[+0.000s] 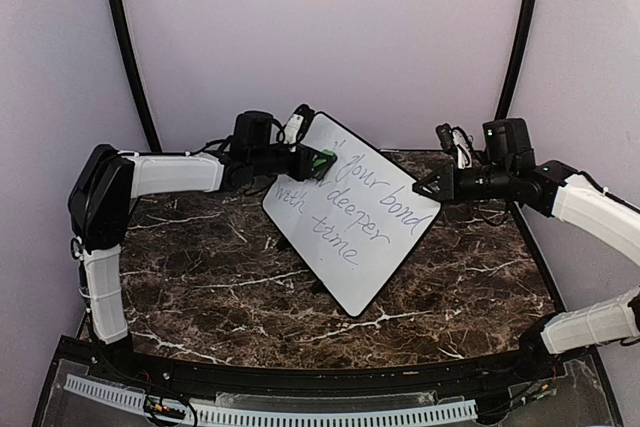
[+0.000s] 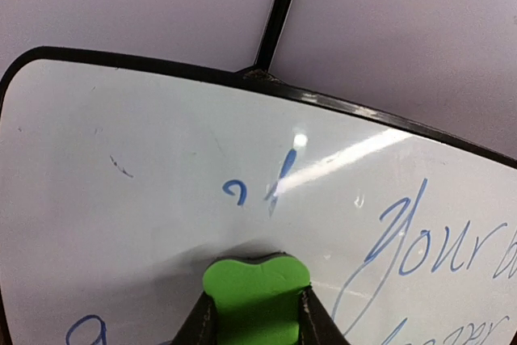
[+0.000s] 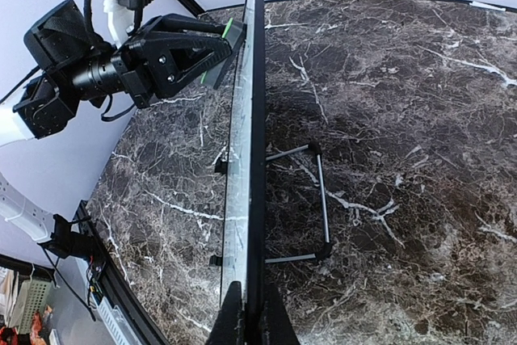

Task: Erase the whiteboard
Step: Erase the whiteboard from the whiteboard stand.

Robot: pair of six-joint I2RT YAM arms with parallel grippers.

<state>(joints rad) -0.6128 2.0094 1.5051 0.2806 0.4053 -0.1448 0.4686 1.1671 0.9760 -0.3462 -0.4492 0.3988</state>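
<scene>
Progress slight: my left gripper (image 1: 315, 163) clamps green eraser (image 2: 256, 288) against whiteboard (image 1: 385, 247), right gripper (image 3: 246, 317) pinches its edge (steadying, I judge); writing (image 1: 345, 212) beside the eraser mostly unwiped.

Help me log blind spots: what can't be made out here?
Right wrist view: white black-framed whiteboard seen edge-on, writing hidden.
Left wrist view: small green eraser block in the left gripper covers board beneath; lower words cut off at bottom edge.
Top view: marks beside eraser too small.

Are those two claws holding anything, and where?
The left gripper pinches a small green eraser block by its sides; right gripper clamps the white black-framed whiteboard by its edge.
</scene>
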